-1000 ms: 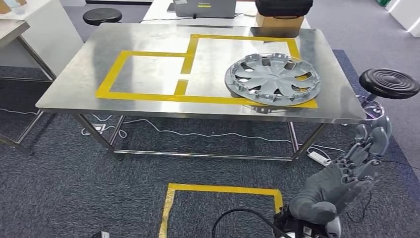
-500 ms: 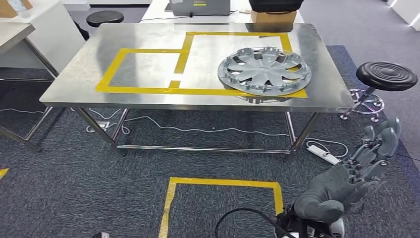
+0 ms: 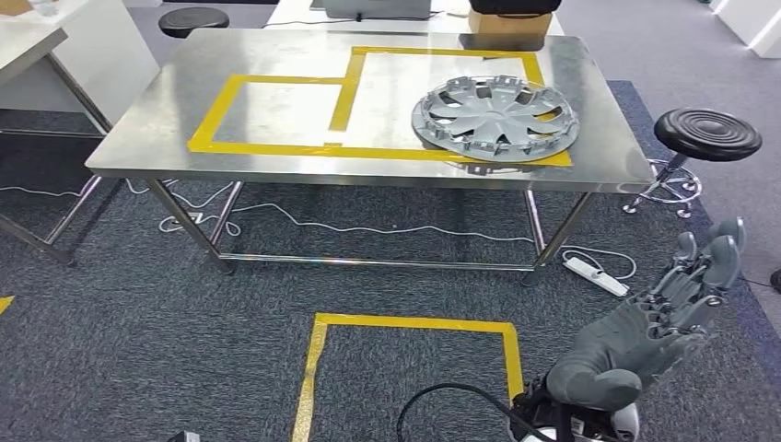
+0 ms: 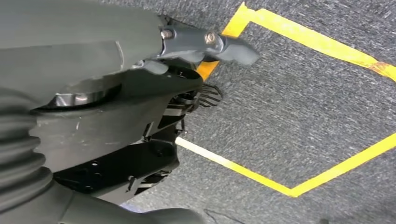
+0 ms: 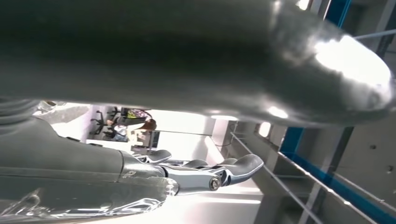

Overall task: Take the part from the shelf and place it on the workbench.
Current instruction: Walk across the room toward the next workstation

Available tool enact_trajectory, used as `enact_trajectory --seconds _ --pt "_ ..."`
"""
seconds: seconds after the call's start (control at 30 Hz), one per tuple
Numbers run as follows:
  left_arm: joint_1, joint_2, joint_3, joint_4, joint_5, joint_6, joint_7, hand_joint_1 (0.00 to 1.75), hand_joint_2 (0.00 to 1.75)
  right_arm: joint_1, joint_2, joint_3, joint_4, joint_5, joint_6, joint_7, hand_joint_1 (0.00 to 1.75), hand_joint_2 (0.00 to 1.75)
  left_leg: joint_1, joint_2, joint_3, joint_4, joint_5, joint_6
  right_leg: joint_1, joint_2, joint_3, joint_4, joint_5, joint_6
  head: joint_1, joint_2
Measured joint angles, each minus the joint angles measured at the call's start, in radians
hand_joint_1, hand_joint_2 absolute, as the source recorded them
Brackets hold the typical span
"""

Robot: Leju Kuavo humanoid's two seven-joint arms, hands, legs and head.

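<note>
Standing back from the workbench [image 3: 147, 157], I carry my right hand [image 3: 658, 322] low at my side, fingers spread, holding nothing. My left hand [image 4: 140, 84] hangs over the yellow floor tape [image 4: 322, 44] — whether its fingers are apart or together I cannot tell. Farther off, the part [image 3: 495, 118], a grey wheel cover, already lies flat on the bench inside the taped outline. Placing looks finished; next I'd judge only stepping clear. My right wrist view adds metal shelf rails [image 5: 299, 186] — the head view lacks them
</note>
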Motion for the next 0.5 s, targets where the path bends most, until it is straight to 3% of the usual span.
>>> enact_trajectory --seconds 0.1,0.13,0.17,0.2,0.27,0.33,0.43,0.5 --pt "0.001 0.000 0.000 0.000 -0.001 -0.001 -0.002 0.00 0.00 0.002 0.000 -0.002 0.000 -0.003 0.000 -0.002 0.00 0.00 0.001 0.001 -0.016 0.001 0.013 0.007 -0.004 0.000 -0.077 0.198 -0.109 0.013 0.007 0.000" --pt "0.001 0.000 0.000 0.000 -0.001 -0.001 -0.002 0.00 0.00 0.004 0.000 -0.003 0.000 -0.004 0.000 -0.003 0.00 0.00 0.001 0.001 -0.021 0.002 0.017 0.006 -0.004 0.000 -0.088 0.239 -0.123 0.015 0.007 0.000" --pt "0.001 0.000 0.000 0.000 -0.002 0.000 -0.002 0.00 0.00 0.005 0.000 -0.003 0.000 -0.006 0.000 -0.003 0.00 0.00 0.001 0.001 -0.024 0.002 0.020 0.005 -0.005 0.000 -0.079 0.239 -0.117 0.016 0.007 0.000" --pt "0.001 0.000 0.000 0.000 -0.004 0.002 -0.002 0.00 0.00 0.005 0.000 -0.003 0.000 -0.008 0.001 -0.003 0.00 0.00 0.001 0.001 -0.026 0.003 0.022 0.003 -0.006 -0.001 -0.050 0.198 -0.094 0.017 0.007 0.000" --pt "0.001 0.000 0.000 0.000 -0.013 0.013 -0.001 0.00 0.00 0.005 0.000 -0.003 0.000 -0.012 0.009 -0.003 0.00 0.00 0.000 0.000 -0.028 0.007 0.023 -0.002 -0.009 -0.001 0.040 0.051 -0.040 0.018 0.007 0.000" --pt "0.000 0.001 -0.001 0.000 -0.025 0.041 0.007 0.00 0.00 0.005 0.000 -0.002 0.000 -0.015 0.028 0.000 0.00 0.00 -0.003 -0.002 -0.035 0.014 0.025 -0.011 -0.009 0.001 0.088 -0.040 -0.020 0.009 0.006 0.000" --pt "0.000 0.001 -0.002 0.000 -0.035 0.077 0.021 0.00 0.00 0.007 0.000 -0.001 0.000 -0.017 0.047 0.006 0.00 0.00 -0.003 -0.002 -0.046 0.020 0.029 -0.026 -0.007 0.005 0.083 -0.047 -0.019 -0.013 0.004 0.000" --pt "-0.001 0.000 -0.002 0.000 -0.041 0.087 0.024 0.00 0.00 0.007 0.000 -0.001 0.000 -0.016 0.050 0.007 0.00 0.00 -0.002 -0.002 -0.064 0.055 0.001 -0.036 -0.009 0.004 0.079 -0.047 -0.015 -0.027 0.001 0.000"
